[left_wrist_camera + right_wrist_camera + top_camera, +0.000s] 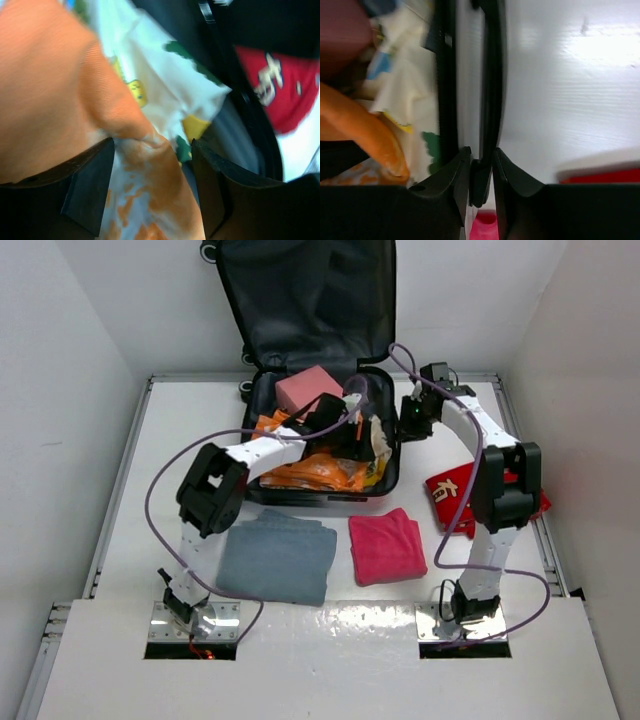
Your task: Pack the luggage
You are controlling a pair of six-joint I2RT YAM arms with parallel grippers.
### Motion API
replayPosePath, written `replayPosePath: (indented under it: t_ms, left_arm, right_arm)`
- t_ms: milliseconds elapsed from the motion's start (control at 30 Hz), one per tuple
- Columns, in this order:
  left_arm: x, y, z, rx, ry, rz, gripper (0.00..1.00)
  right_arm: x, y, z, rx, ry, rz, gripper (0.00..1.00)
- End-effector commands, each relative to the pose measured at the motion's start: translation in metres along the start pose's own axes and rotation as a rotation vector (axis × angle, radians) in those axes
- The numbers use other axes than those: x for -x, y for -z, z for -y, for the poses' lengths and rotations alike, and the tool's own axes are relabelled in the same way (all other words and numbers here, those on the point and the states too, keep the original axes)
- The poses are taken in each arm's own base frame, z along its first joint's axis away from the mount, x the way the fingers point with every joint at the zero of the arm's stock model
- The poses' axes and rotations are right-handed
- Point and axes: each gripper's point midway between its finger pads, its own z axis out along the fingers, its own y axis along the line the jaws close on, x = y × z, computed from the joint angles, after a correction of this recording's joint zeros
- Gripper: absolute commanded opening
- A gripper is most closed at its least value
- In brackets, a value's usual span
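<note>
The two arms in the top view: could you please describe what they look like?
Both the left arm and the right arm have white links with bulky black joint housings. A purple cable loops loosely along each, rising from a shiny metal base plate. The left claw and the right claw each have two black, blocky fingers.

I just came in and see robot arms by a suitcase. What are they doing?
The robot is packing the luggage. Its left hand is inside, open over the orange clothes. Its right hand is moving beside the luggage's right rim. A grey towel, a pink towel and a red cloth lie outside on the table, not yet packed.
</note>
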Motion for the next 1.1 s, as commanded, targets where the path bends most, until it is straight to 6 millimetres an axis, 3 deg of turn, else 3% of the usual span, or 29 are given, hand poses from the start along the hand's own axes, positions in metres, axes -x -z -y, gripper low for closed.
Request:
replayPosePath:
  t_ms: [0,33,100,133,167,233,267,333,367,400,433,467,533,633,667,733,767,800,833,867,900,933,1000,1067]
  left_arm:
    - [0.025,0.056,0.019,-0.084,-0.223,0.041,0.67]
    - [0.055,0.088,0.031,-0.096,-0.265,0.137,0.67]
    - [0.08,0.116,0.039,-0.112,-0.322,0.242,0.66]
    - [0.092,0.131,0.042,-0.109,-0.329,0.278,0.66]
    - [0.11,0.153,0.038,-0.081,-0.356,0.336,0.65]
    - [0.126,0.175,0.021,-0.014,-0.338,0.349,0.64]
    - [0.134,0.185,0.015,0.013,-0.33,0.369,0.62]
    - [0.148,0.198,-0.01,0.072,-0.309,0.404,0.6]
    - [0.155,0.202,-0.012,0.104,-0.304,0.416,0.58]
    - [0.161,0.205,-0.027,0.167,-0.295,0.427,0.54]
    - [0.16,0.196,-0.046,0.213,-0.281,0.405,0.52]
    - [0.173,0.199,-0.053,0.244,-0.274,0.423,0.48]
    - [0.182,0.184,-0.071,0.271,-0.239,0.391,0.47]
    - [0.186,0.169,-0.09,0.278,-0.143,0.349,0.43]
    - [0.18,0.157,-0.098,0.289,-0.108,0.294,0.41]
    - [0.171,0.16,-0.125,0.376,-0.014,0.253,0.37]
    - [0.161,0.157,-0.136,0.414,0.019,0.239,0.36]
    - [0.162,0.173,-0.151,0.469,0.061,0.261,0.36]
    - [0.148,0.176,-0.168,0.535,0.115,0.25,0.36]
    - [0.152,0.183,-0.169,0.562,0.125,0.273,0.36]
    - [0.142,0.187,-0.182,0.606,0.152,0.264,0.36]
    - [0.143,0.198,-0.188,0.64,0.185,0.288,0.34]
    - [0.137,0.2,-0.199,0.672,0.207,0.288,0.34]
    - [0.137,0.197,-0.195,0.647,0.219,0.286,0.34]
  right_arm:
    - [0.043,0.073,-0.108,0.415,0.114,0.218,0.27]
    - [0.054,0.084,-0.117,0.459,0.127,0.277,0.27]
    - [0.061,0.096,-0.128,0.527,0.143,0.344,0.25]
    - [0.055,0.095,-0.134,0.553,0.13,0.331,0.24]
    - [0.055,0.099,-0.14,0.572,0.13,0.342,0.24]
    - [0.06,0.102,-0.153,0.614,0.144,0.366,0.24]
    - [0.057,0.094,-0.157,0.62,0.135,0.343,0.24]
    - [0.065,0.093,-0.167,0.622,0.113,0.36,0.23]
    - [0.063,0.084,-0.173,0.622,0.105,0.342,0.23]
    - [0.067,0.075,-0.173,0.609,0.09,0.342,0.19]
    - [0.068,0.067,-0.176,0.609,0.071,0.327,0.18]
    - [0.066,0.064,-0.182,0.619,0.073,0.317,0.18]
    - [0.06,0.057,-0.193,0.656,0.091,0.283,0.15]
    - [0.027,0.046,-0.215,0.655,0.212,0.219,0.12]
    - [0.015,0.039,-0.215,0.635,0.259,0.193,0.12]
    - [-0.022,0.023,-0.222,0.599,0.364,0.119,0.11]
    - [-0.023,0.021,-0.215,0.58,0.354,0.113,0.11]
    - [-0.034,0.014,-0.218,0.557,0.421,0.107,0.11]
    - [-0.043,0.008,-0.211,0.531,0.477,0.106,0.11]
    - [-0.045,0.008,-0.212,0.521,0.481,0.105,0.1]
    - [-0.056,0.0,-0.211,0.49,0.516,0.098,0.1]
    - [-0.061,-0.005,-0.208,0.472,0.529,0.09,0.08]
    - [-0.07,-0.016,-0.197,0.409,0.577,0.084,0.07]
    - [-0.082,-0.029,-0.188,0.361,0.618,0.061,0.07]
